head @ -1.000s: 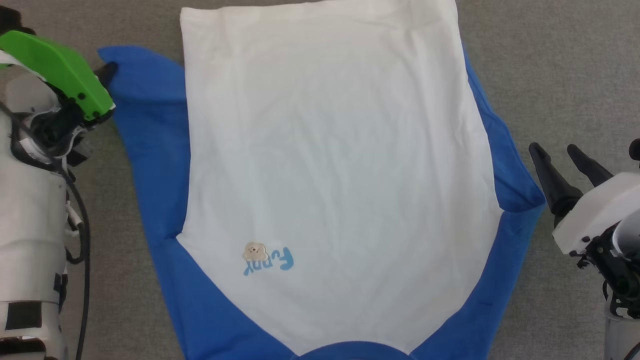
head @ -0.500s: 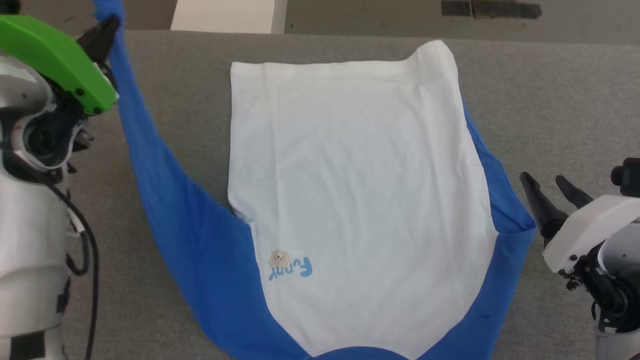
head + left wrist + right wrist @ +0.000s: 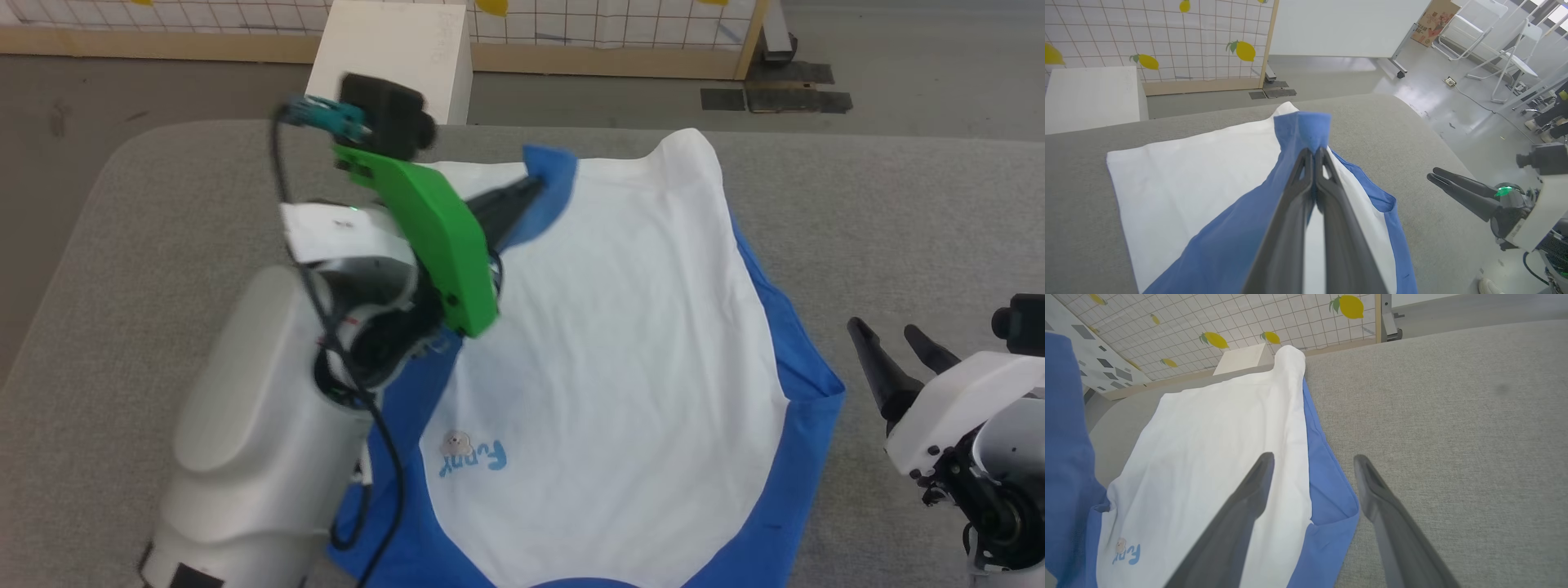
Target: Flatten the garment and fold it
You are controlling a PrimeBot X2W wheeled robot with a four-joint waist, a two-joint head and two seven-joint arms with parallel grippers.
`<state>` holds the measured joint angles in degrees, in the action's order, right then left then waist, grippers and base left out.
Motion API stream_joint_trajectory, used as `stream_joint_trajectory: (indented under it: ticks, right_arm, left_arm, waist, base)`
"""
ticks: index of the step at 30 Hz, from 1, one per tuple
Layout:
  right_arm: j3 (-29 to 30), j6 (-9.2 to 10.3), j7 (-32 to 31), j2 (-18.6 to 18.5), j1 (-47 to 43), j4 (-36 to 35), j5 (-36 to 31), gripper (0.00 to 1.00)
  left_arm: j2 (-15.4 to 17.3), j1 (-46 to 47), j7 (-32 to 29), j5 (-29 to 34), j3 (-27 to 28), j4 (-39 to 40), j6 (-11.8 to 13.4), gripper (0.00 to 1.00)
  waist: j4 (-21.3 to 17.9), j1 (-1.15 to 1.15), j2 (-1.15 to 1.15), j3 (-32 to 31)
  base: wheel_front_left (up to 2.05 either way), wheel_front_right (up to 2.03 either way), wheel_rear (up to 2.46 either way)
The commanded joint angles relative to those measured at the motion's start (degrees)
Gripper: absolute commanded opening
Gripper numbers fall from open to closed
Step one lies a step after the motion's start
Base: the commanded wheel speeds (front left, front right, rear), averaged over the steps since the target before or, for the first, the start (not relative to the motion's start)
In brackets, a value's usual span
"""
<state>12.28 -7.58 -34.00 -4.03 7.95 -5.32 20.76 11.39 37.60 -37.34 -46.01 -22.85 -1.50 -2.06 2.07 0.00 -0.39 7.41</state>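
Note:
The garment (image 3: 620, 343) lies on the grey table (image 3: 898, 204), white body up, with a small blue word and beige figure (image 3: 472, 453) near the front. My left gripper (image 3: 535, 186) is shut on the end of the garment's blue left sleeve (image 3: 549, 175) and holds it raised over the white body near the far hem. In the left wrist view the left gripper (image 3: 1314, 152) pinches the sleeve (image 3: 1302, 126), which drapes back down toward me. My right gripper (image 3: 882, 328) stands open beside the flat right sleeve (image 3: 816, 392), holding nothing. Its open fingers (image 3: 1249, 506) frame that right sleeve (image 3: 1331, 490).
A white box (image 3: 392, 57) stands on the floor past the table's far edge, before a tiled panel (image 3: 1167, 36) with lemon prints. Bare grey table surface lies on both sides of the garment. Folding chairs (image 3: 1506, 61) stand far off to the right.
The head camera has tilted up, so the whole picture shifted. My left gripper, still shut on the blue sleeve, has carried it from the left side up and across over the white body. The right gripper has moved up a little.

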Motion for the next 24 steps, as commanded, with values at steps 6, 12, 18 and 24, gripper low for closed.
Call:
stream_joint_trajectory:
  ticks: [6, 12, 18, 24]
  right_arm:
    - [-0.1, 0.09, 0.5, 0.5, -1.0, 0.2, 0.5, 1.0]
    - [-0.3, 0.09, 0.8, 0.7, -0.8, 0.3, 0.5, 1.0]
    - [0.4, 0.09, 1.4, 0.9, -1.0, 0.5, 0.5, 1.0]
    - [0.1, 0.09, 1.7, 1.0, -0.2, 0.8, 0.4, 1.0]
  left_arm:
    - [-4.8, -3.9, 2.1, 2.7, -8.7, -7.2, -2.4, 0.0]
    - [-6.9, -6.4, 3.4, 2.4, -14.2, -13.5, -3.8, 0.0]
    - [-8.0, -9.6, 1.1, -0.9, -21.0, -16.7, -4.8, 0.0]
    - [-8.2, -10.0, -0.2, -1.2, -24.5, -19.7, -5.0, 0.0]
  waist:
    - [-2.6, 0.0, 0.39, 0.4]
    - [-5.1, 0.0, 0.39, 2.1]
    - [-6.1, 0.0, 0.39, 3.7]
    - [-6.1, 0.0, 0.39, 4.5]
  base:
    - [0.0, 0.0, 0.0]
    - [0.0, 0.0, 0.0]
    - [0.0, 0.0, 0.0]
    - [0.0, 0.0, 0.0]
